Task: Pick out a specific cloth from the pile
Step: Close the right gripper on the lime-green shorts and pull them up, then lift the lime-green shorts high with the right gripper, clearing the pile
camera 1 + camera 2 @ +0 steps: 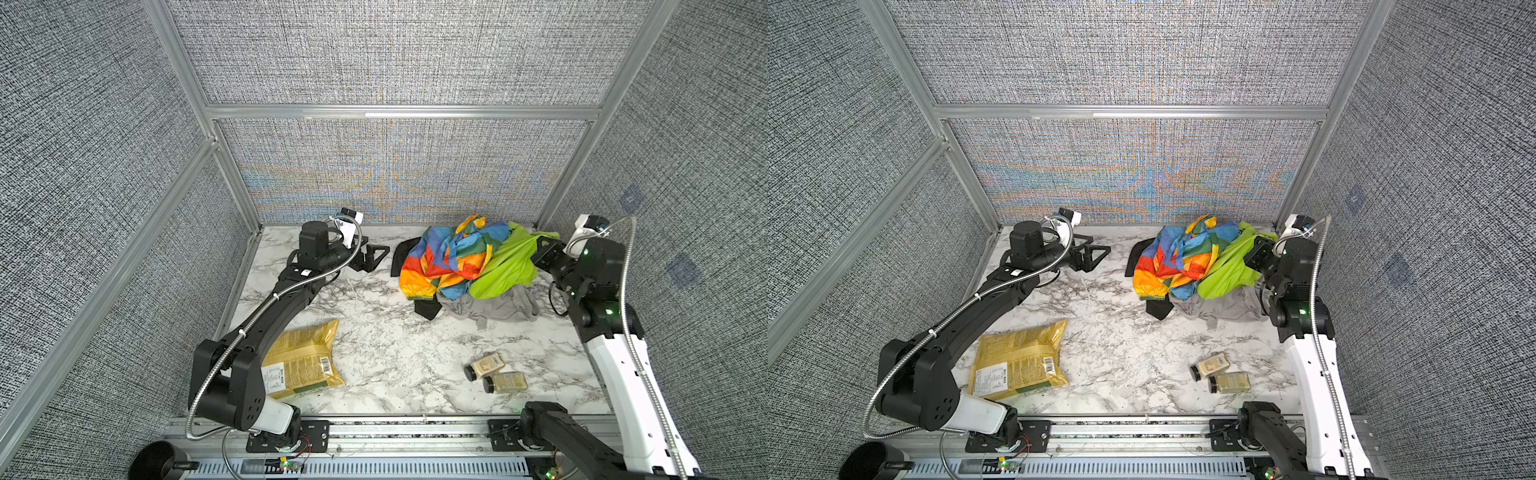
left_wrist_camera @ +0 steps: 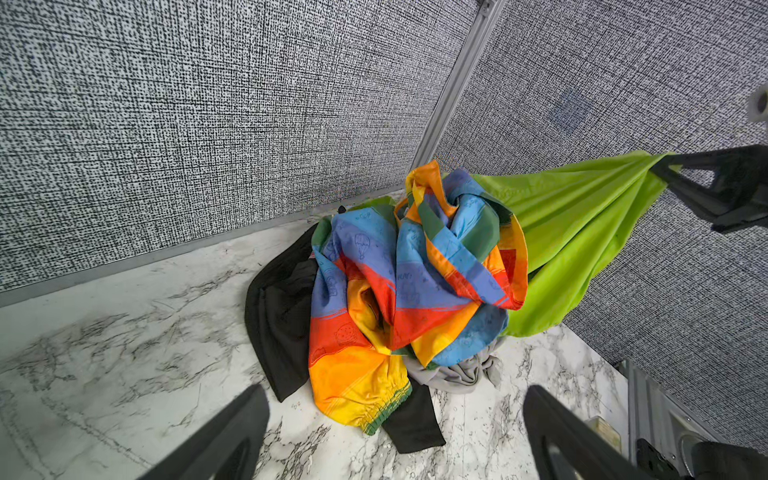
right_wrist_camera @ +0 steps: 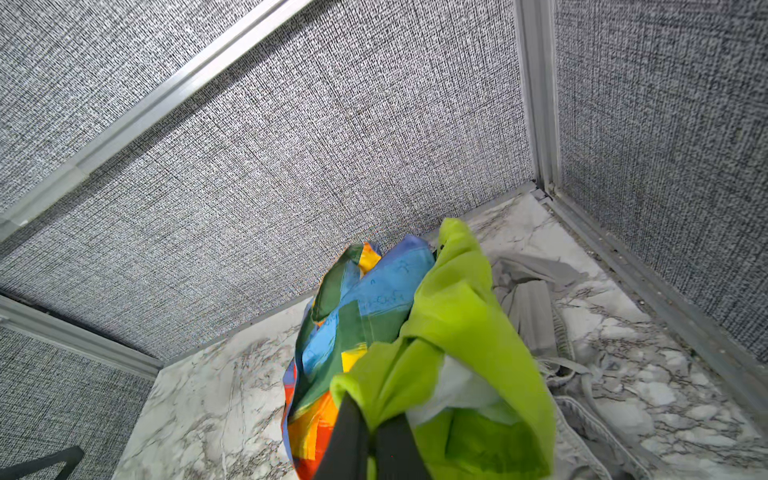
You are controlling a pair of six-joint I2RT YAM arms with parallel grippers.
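The cloth [image 1: 505, 266] [image 1: 1227, 270] is a neon lime-green garment on the right side of the pile [image 1: 449, 262], at the back right of the table. My right gripper [image 1: 538, 241] [image 1: 1255, 243] [image 3: 372, 419] is shut on a bunched edge of the cloth. It holds that edge stretched taut up and to the right; pale lining shows beside the jaws. The rest of the cloth [image 2: 582, 216] still lies against a rainbow-blocked garment [image 1: 444, 257]. My left gripper [image 1: 376, 257] [image 2: 397, 395] stands open and empty to the left of the pile.
A grey garment [image 1: 494, 307] and a black garment [image 1: 405, 253] lie under the pile. A yellow snack bag [image 1: 303, 361] lies front left, and two small jars [image 1: 486, 365] front right. Fabric walls close in the back and both sides.
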